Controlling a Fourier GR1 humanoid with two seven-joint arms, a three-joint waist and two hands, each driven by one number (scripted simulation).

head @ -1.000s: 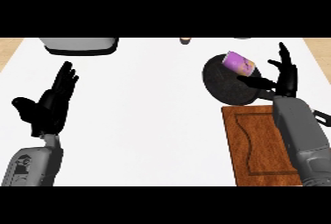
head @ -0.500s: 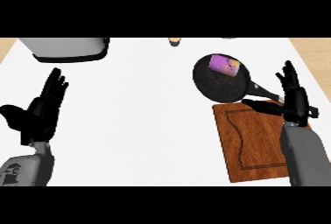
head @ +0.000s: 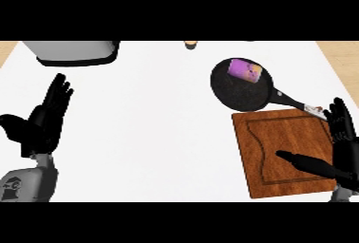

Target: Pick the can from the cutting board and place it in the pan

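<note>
Now, from left to right across the white counter (head: 154, 123):

Left hand: black left hand (head: 38, 126) shows near the left edge, fingers straight and spread, pointing up, holding nothing.

Far left corner: a grey, boxy appliance (head: 72, 51) stands at the back edge; what it holds I cannot tell.

Back edge, middle: a small brownish object (head: 191, 44), too cut off to name.

Pan: a round black frying pan (head: 235, 92) sits right of centre, its handle running down-right to the board's upper right corner.

Can: the purple can with an orange end (head: 246, 70) lies on its side inside the pan, at its far rim.

Board: a brown wooden cutting board (head: 270, 142) lies just below the pan, nothing standing on it.

Right hand: black right hand (head: 342, 147) is at the board's right edge, fingers straight and upward, thumb stretched left over the wood, gripping nothing.
</note>
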